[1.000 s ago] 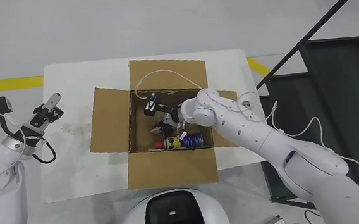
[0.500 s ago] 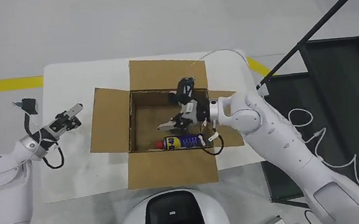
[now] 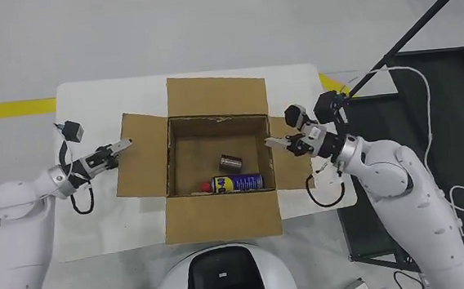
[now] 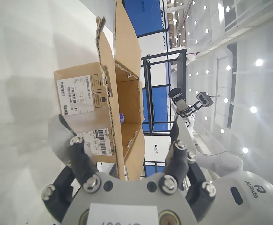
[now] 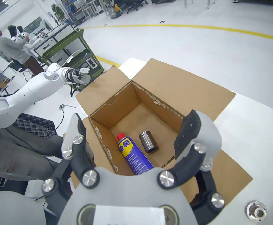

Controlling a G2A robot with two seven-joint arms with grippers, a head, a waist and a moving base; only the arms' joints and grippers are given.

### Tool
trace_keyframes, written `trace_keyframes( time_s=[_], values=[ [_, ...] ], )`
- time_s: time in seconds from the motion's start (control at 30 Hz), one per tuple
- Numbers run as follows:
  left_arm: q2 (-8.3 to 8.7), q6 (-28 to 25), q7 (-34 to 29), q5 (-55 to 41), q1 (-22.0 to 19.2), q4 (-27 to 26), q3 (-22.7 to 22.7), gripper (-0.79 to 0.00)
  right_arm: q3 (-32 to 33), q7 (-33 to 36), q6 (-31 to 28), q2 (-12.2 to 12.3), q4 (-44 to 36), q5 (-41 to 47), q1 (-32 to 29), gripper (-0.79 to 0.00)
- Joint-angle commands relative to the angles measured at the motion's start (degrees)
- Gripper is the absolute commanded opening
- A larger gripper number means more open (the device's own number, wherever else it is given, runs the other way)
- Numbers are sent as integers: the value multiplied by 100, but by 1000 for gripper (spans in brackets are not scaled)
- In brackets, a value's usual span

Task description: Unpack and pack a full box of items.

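Observation:
An open cardboard box [image 3: 216, 92] stands mid-table with its flaps spread. On its floor lie a blue and yellow spray can [image 3: 237, 182] with a red cap and a dark metal cylinder [image 3: 231, 161] just behind it. My right gripper [image 3: 279, 143] hangs open and empty over the box's right flap; its wrist view looks down on the can [image 5: 134, 155] and the cylinder [image 5: 148, 142]. My left gripper [image 3: 121, 145] is open with its tips at the outer edge of the left flap [image 4: 106, 89], which runs between its fingers in the left wrist view.
A white cover [image 3: 98, 212] lies on the table, with bare room left of the box. A black metal rack [image 3: 424, 88] stands close at the right. The front flap [image 3: 221, 217] reaches toward the table's near edge.
My right gripper has pulled up out of the box and back to the right flap; the metal cylinder now lies uncovered inside. My left gripper has moved right to the left flap.

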Motion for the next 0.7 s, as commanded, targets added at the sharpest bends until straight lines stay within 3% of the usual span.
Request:
trace_keyframes(
  time_s=[0.0,0.3,0.67],
  values=[
    [4,-44,-4,55,-39,28,67,-785,148,-60,46,10,-72,-40,-164,0],
    [24,-201,409,85,-63,103,112,-785,482,-423,405,8,-85,-269,-432,0],
    [173,28,647,-47,474,-66,-463,-785,451,-87,530,31,386,-880,-77,0]
  ],
)
